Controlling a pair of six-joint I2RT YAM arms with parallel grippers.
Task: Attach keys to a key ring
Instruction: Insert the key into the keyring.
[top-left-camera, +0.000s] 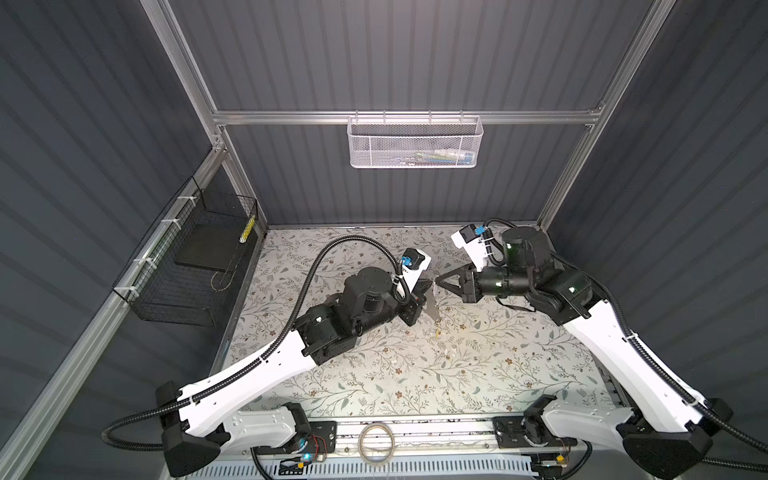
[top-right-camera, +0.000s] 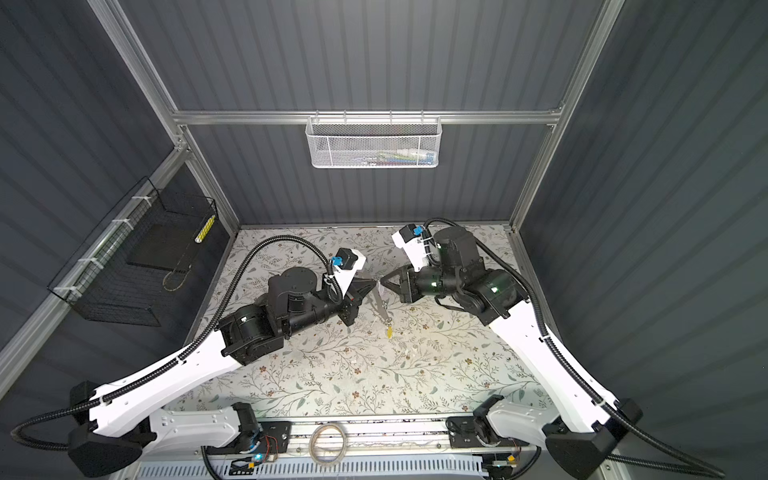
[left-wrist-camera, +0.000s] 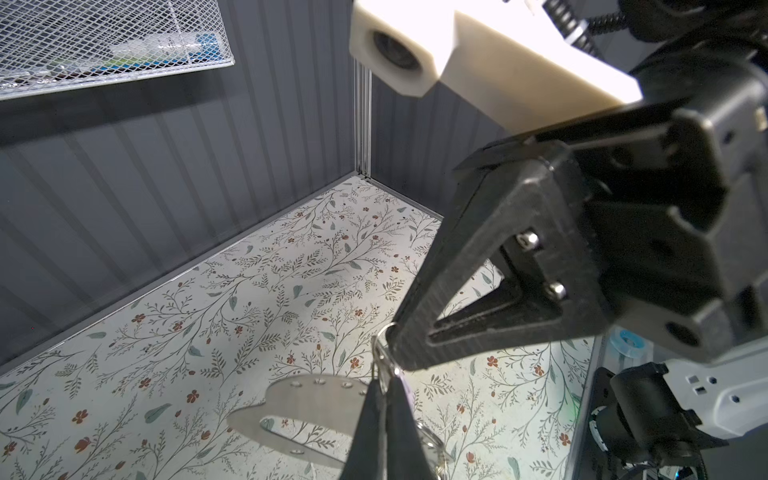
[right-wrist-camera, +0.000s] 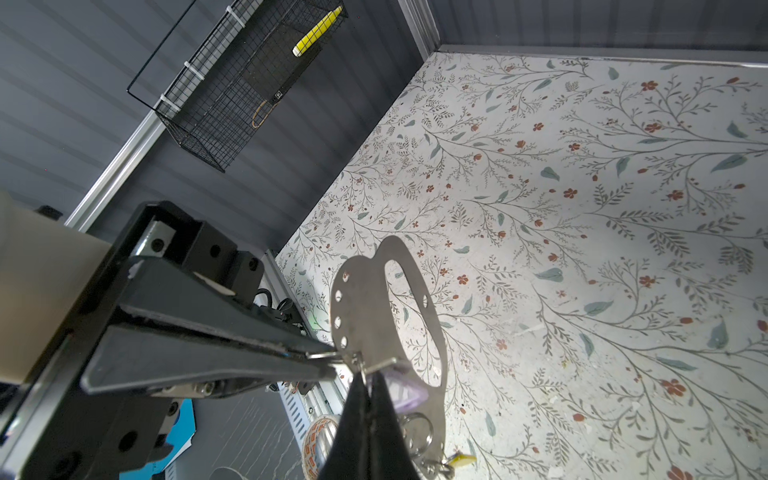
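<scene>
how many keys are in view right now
2. The yellow key dangles off the lower end of the key ring. The lilac key sits beside the tips of the right gripper. More could hide behind that gripper.

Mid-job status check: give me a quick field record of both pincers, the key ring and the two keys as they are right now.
left pincer: shut on small wire loop
right pincer: shut on the same loop, tips meeting the left's
key ring: held up, hanging tilted below the pincers
lilac key: against right pincer tips; whether threaded, cannot tell
yellow key: dangling from small rings at key ring's end away from the pincers
</scene>
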